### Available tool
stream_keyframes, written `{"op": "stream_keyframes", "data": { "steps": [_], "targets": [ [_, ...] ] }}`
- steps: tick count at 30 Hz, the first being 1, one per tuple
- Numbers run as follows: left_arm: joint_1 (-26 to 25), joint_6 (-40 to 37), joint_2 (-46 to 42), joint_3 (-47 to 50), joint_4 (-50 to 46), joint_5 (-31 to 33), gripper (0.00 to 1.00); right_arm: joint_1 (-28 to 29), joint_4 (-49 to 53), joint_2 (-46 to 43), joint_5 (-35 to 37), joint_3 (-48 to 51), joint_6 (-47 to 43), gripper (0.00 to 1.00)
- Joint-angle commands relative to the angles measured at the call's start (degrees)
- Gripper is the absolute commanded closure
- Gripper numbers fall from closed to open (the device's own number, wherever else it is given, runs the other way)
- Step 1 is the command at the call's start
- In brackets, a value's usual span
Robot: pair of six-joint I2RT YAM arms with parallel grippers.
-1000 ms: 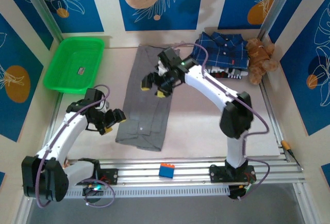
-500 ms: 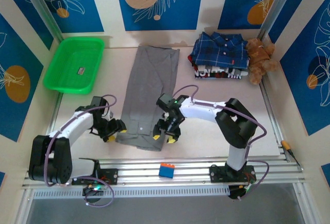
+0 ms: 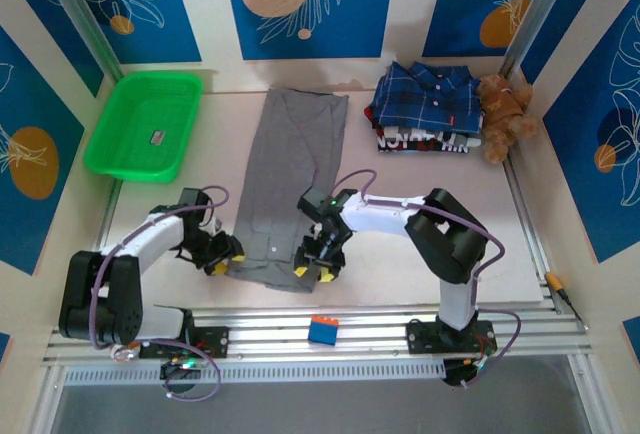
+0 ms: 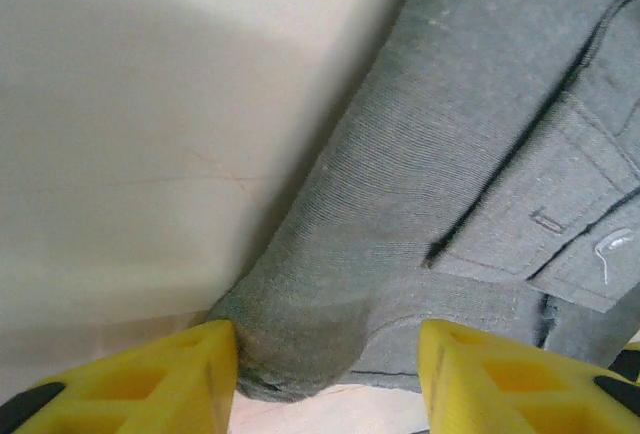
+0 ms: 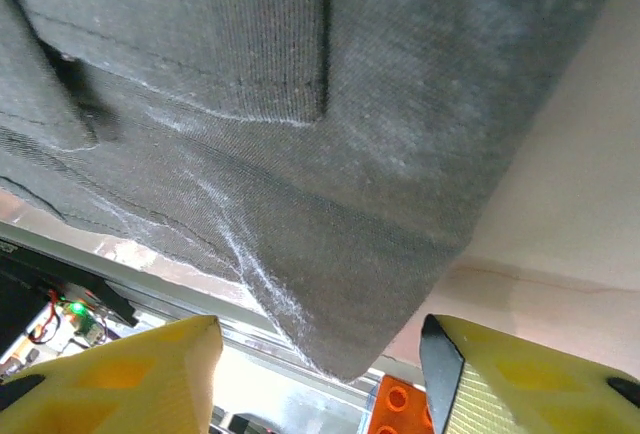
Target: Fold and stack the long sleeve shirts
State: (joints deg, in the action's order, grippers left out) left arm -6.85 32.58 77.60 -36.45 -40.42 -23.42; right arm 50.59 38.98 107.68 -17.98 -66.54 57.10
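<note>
On the cream counter, the top view shows the long grey shirt lying flat beside the folded plaid shirt, while the wrist views show its fine woven texture, a pale button, and each rounded near corner lying ungripped between the spread yellow fingers of the left end effector and the right end effector.

Grey shirt: plain mid-grey with buttons, folded lengthwise into a long narrow strip and lying flat mid-tabletop, far to near.
Plaid shirt: navy with white checks, folded, atop the clothes pile at far right.
</note>
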Motion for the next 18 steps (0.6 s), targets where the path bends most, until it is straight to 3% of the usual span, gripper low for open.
{"op": "stream_keyframes", "data": {
  "steps": [1, 4, 11, 18],
  "targets": [
    [0.26, -0.5, 1.68, 1.0, 0.94, -2.41, 0.53, 0.62, 0.74, 2.08, -1.53, -1.81, 0.25, 0.49],
    [0.26, -0.77, 2.4, 1.0, 1.14, -2.61, 0.6, 0.66, 1.21, 3.18, -1.14, -2.75, 0.08, 0.54],
    [0.26, -1.04, 0.76, 0.76, 0.54, -4.53, 0.88, 0.35, 4.0, 1.99, -0.48, -3.53, -0.5, 0.87],
    [0.38, -0.32, -3.54, -2.98, -1.46, -5.26, 0.95, -0.4, 7.34, -0.92, -0.75, -4.69, -1.48, 0.98]
  ]
}}
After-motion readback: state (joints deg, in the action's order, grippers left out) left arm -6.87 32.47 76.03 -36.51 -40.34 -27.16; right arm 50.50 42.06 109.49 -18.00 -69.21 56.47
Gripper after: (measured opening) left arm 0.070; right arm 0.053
